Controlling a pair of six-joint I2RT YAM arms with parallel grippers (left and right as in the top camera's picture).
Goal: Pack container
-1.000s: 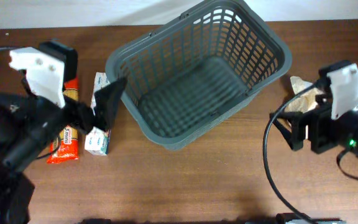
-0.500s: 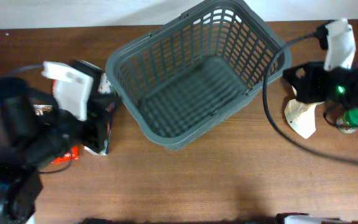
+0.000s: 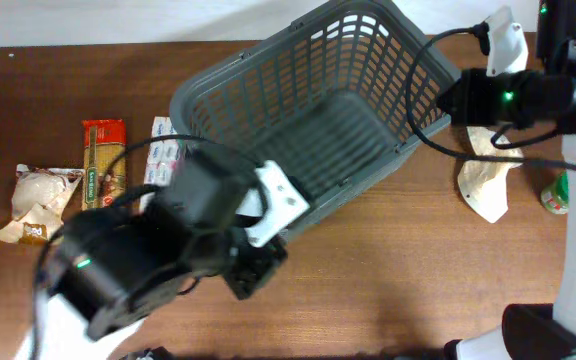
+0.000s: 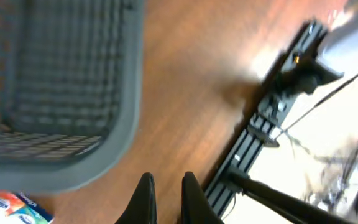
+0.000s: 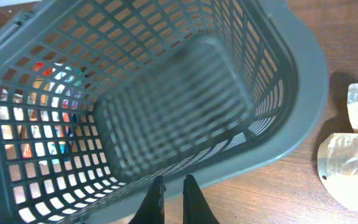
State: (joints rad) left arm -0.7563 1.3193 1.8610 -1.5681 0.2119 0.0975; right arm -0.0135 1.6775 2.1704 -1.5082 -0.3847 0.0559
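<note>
The container [image 3: 196, 96] is a large dark grey slotted basket standing tilted at the back middle of the table, with nothing in it. My left gripper [image 3: 260, 268] hovers off its front-left corner, shut and holding nothing. In the left wrist view the left gripper [image 4: 165, 188] points at bare table beside the container's rim [image 4: 124, 134]. My right gripper [image 3: 449, 100] hangs by the container's right rim, shut and holding nothing. Seen from the right wrist, the right gripper [image 5: 173, 186] sits just above the near rim [image 5: 303, 81].
A red pasta pack [image 3: 103, 160], a white box [image 3: 164, 158] and a pale bag [image 3: 38, 198] lie left of the container. A tan bag [image 3: 488, 185] and a green bottle [image 3: 558, 196] lie at the right. The table's front rail [image 4: 253, 149] is close to the left gripper.
Both grippers went from open to shut. The left arm swung right from the packs to the container's front corner. The right arm lowered toward the back, beside the container's right rim.
</note>
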